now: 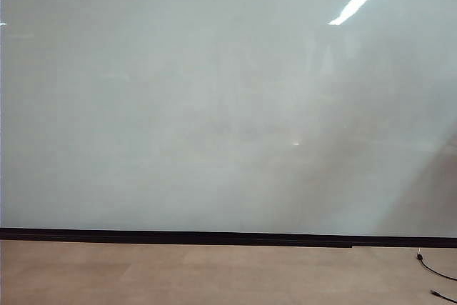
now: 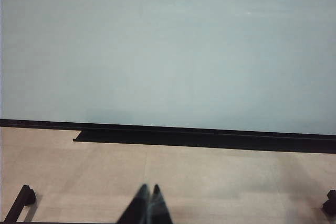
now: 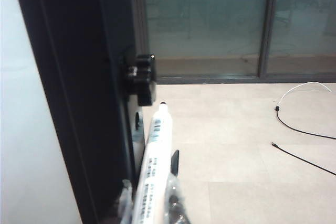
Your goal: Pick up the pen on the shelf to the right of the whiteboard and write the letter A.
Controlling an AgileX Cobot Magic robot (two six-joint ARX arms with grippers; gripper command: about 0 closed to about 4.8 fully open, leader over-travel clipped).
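pen (image 3: 153, 174) sits between the right end effector (image 3: 149, 203) fingers, white barrel with dark printed label, tip pointing away from the wrist toward a black knob (image 3: 142, 78) on the board's frame. jaws look narrow and pinched on the barrel, one finger (image 3: 175, 163) visible just beside it. this is right beside the whiteboard's dark edge frame (image 3: 79, 93), with the pale board face on the far side of that frame from the pen. tan floor (image 3: 236, 150) and black cables (image 3: 299, 129) lie beyond the pen, glass panels behind.

whiteboard (image 1: 214, 105) fills the exterior view, glossy pale grey, black strip (image 1: 214, 236) along its lower edge; no arm in that view. cable ends (image 1: 435, 276) on the floor below the board's lower right corner.

left end effector (image 2: 148, 205) hangs well back from the whiteboard (image 2: 168, 51), fingertips together, holding nothing. a black tray shelf (image 2: 199, 137) runs under the board's lower edge.
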